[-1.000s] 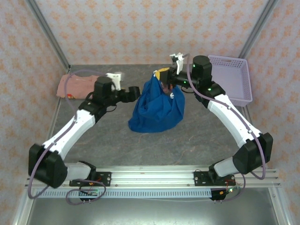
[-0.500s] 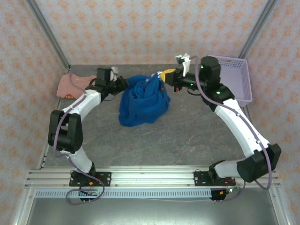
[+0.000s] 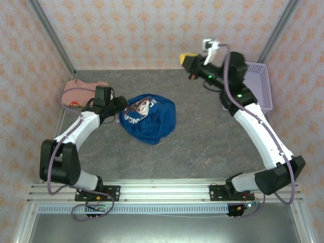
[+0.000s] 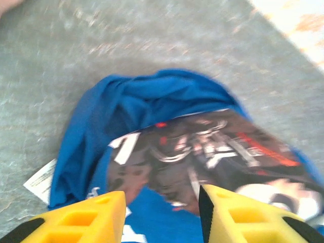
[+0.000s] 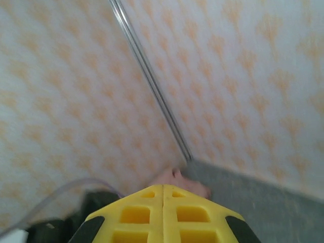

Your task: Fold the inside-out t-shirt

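The inside-out t-shirt lies crumpled in a royal-blue heap on the grey table, left of centre. A dark printed picture with white and red marks shows on its upper side, and a white label sticks out at its edge. My left gripper sits low at the heap's left edge. Its yellow fingers stand apart, with the cloth lying beyond the gap and nothing pinched. My right gripper is raised high at the back, away from the shirt. It is shut and holds nothing.
A salmon-pink shirt lies folded at the back left corner, close to my left arm, and appears past the right fingertips. A purple basket stands at the back right. Patterned walls with metal posts enclose the table.
The shirt hung lifted between both grippers; now it has dropped into a heap further left. My right gripper let it go and rose to the back. My left gripper partly closed.
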`<state>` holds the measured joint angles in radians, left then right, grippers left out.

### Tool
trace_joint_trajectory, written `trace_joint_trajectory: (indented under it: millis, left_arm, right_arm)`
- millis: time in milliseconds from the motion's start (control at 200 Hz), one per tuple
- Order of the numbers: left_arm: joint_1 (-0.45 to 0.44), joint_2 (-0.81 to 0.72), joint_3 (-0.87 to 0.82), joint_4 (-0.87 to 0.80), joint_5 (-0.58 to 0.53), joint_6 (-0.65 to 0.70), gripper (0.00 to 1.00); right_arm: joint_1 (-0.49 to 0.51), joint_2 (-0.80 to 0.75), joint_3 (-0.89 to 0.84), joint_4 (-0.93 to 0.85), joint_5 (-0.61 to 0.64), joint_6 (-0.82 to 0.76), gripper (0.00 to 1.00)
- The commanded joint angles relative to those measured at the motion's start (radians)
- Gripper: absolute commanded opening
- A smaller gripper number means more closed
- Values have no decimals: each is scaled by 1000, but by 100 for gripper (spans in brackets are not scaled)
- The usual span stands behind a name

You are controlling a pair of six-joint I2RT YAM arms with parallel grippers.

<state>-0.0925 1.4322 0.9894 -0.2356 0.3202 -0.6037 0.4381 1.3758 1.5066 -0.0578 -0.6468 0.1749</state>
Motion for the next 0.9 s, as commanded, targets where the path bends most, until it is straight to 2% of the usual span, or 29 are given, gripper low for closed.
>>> trace_joint_trajectory:
  millis: [0, 65, 165, 185, 225, 280, 310, 340, 355, 360, 405, 445, 480, 610, 676, 736, 816, 896]
  left_arm:
    - [-4, 4, -16, -58, -45, 61, 36]
    - [-5, 5, -18, -85, -59, 62, 37]
    - [-5, -33, -43, -100, -84, 64, 44]
    - [-4, -42, -51, -100, -86, 64, 45]
    - [-5, -62, -65, -101, -89, 64, 47]
    - [-8, -77, -80, -100, -82, 64, 49]
    - [-12, -81, -89, -95, -72, 64, 51]
    - [-21, -85, -98, -88, -62, 64, 52]
    - [-26, -87, -104, -83, -53, 64, 53]
    - [-27, -87, -107, -82, -49, 64, 53]
    - [-49, -97, -128, -61, -16, 99, 56]
    - [-74, -115, -152, -31, 26, 111, 59]
    - [-102, -138, -177, 2, 62, 122, 61]
    - [-210, -237, -230, 95, 58, 160, 67]
    - [-209, -267, -209, 87, 10, 148, 69]
    - [-206, -280, -168, 47, -17, 147, 71]
    - [-206, -277, -117, 1, 15, 139, 74]
    - [-206, -273, -102, -45, 28, 103, 76]
  right_arm:
    - [113, 117, -75, -286, 179, -134, 27]
    - [163, 207, -97, -302, 211, -143, 40]
    - [201, 351, -93, -284, 216, -123, 56]
    - [203, 379, -87, -279, 210, -118, 66]
    - [205, 437, -74, -254, 210, -105, 70]
    - [205, 520, -32, -229, 182, -99, 70]
    - [205, 557, -3, -227, 157, -98, 68]
    - [205, 598, 34, -225, 133, -96, 61]
    - [205, 621, 61, -223, 118, -93, 45]
    - [205, 621, 61, -223, 118, -93, 45]
    - [201, 639, 101, -231, 107, -93, 18]
    - [196, 621, 117, -241, 100, -98, 6]
    - [190, 585, 112, -245, 96, -100, 0]
    - [180, 379, 8, -203, 34, -125, 0]
    - [180, 289, -46, -226, 6, -194, 0]
    - [180, 217, -94, -291, 41, -287, 0]
    - [179, 136, -188, -330, 87, -379, 0]
    - [188, 64, -311, -352, 99, -432, 6]
